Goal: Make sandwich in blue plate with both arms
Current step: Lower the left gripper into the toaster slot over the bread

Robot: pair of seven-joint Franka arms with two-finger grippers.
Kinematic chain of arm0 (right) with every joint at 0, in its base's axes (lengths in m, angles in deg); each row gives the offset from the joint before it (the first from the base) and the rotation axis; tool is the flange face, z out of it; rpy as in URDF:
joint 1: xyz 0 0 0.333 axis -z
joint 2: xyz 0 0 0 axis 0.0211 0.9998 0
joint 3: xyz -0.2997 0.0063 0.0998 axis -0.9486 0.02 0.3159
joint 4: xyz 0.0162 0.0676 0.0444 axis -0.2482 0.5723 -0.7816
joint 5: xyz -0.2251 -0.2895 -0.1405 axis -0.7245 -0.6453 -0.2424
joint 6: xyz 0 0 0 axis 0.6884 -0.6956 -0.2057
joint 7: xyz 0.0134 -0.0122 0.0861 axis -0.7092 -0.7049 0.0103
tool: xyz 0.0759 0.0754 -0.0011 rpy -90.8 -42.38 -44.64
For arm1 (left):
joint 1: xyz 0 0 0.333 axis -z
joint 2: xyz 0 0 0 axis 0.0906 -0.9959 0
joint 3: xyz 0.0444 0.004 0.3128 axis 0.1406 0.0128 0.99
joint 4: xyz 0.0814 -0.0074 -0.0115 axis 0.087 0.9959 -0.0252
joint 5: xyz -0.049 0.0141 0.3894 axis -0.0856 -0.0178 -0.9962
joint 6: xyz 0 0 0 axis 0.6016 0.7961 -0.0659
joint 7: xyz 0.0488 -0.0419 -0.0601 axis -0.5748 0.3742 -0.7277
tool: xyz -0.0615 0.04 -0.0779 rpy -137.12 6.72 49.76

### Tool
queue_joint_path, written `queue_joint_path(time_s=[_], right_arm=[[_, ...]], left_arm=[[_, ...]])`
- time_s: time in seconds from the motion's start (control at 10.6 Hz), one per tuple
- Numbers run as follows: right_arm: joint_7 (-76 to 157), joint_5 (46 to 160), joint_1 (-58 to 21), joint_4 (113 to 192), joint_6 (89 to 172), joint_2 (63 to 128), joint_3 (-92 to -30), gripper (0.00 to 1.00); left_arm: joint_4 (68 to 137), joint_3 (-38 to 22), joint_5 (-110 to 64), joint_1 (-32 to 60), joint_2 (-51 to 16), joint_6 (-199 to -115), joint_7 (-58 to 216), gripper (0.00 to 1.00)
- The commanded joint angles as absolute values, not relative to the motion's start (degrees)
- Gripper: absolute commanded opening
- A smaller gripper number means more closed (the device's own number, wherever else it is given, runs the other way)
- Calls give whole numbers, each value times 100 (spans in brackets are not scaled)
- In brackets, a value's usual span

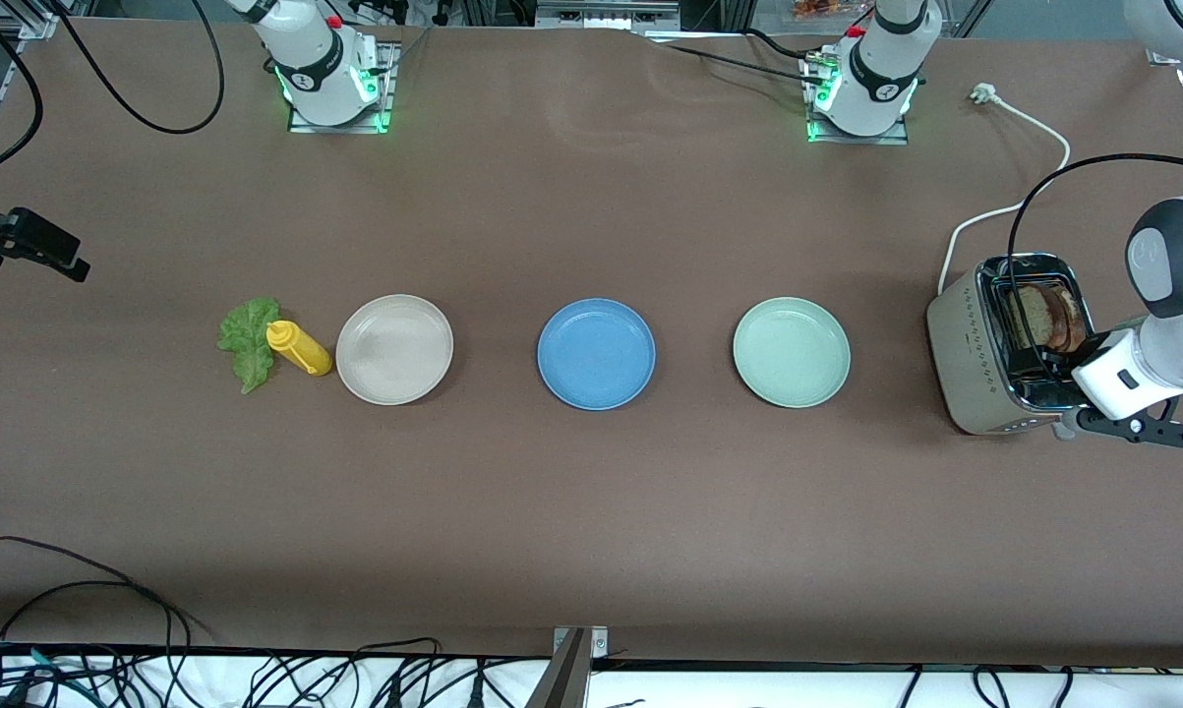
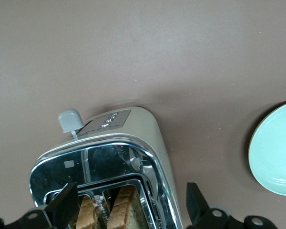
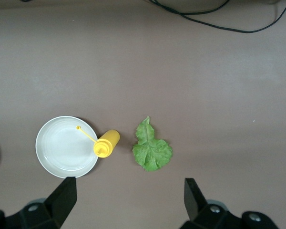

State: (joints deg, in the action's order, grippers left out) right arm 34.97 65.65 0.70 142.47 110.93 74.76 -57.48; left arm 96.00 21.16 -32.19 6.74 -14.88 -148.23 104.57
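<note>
- While the blue plate (image 1: pixel 596 354) sits bare between the beige plate (image 1: pixel 394 349) and pale green plate (image 1: pixel 792 352), left gripper (image 2: pixel 128 202) hangs over the toaster (image 1: pixel 989 364), fingers (image 2: pixel 63 205) released around two toast slices (image 2: pixel 121 210).
- Right gripper (image 3: pixel 128 198) hangs fingers spread over the table (image 1: pixel 591 521) at the right arm's end, near the lettuce leaf (image 3: pixel 151 150) and mustard bottle (image 3: pixel 106 143).

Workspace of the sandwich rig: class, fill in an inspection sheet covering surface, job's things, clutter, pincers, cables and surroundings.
Surface: brown table, bare apart from the items below.
Job's things: blue plate empty, between beige plate and pale green plate; lettuce leaf at the right arm's end; two toast slices in the toaster.
Clutter: yellow squeeze bottle standing beside the beige plate.
Pincers: left pincer open over the toaster; right pincer open, above the lettuce and beige plate.
Cables: white toaster cord, its plug lying on the table; black cables along the table's edges.
Surroundings: metal framing beyond the table's far edge, a white area with cables past the near edge.
</note>
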Motion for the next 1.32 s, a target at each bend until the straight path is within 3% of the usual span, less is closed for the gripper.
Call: queue_joint_path(time_s=[0.0,0.56,0.85,1.22], right_arm=[[3530,6547,64,14163,10995,7466,-5740,100],[3530,6547,64,14163,10995,7466,-5740,100],[3530,6547,64,14163,10995,7466,-5740,100],[3530,6547,64,14163,10995,7466,-5740,100]], left_arm=[[9644,2198,-2889,564,-1570,-14859,10809,100],[9661,2207,-2879,555,-1614,-14693,10758,99],[9661,2216,-2748,563,-1588,-14385,10722,74],[9661,2321,-2739,555,-1579,-14262,10783,72]])
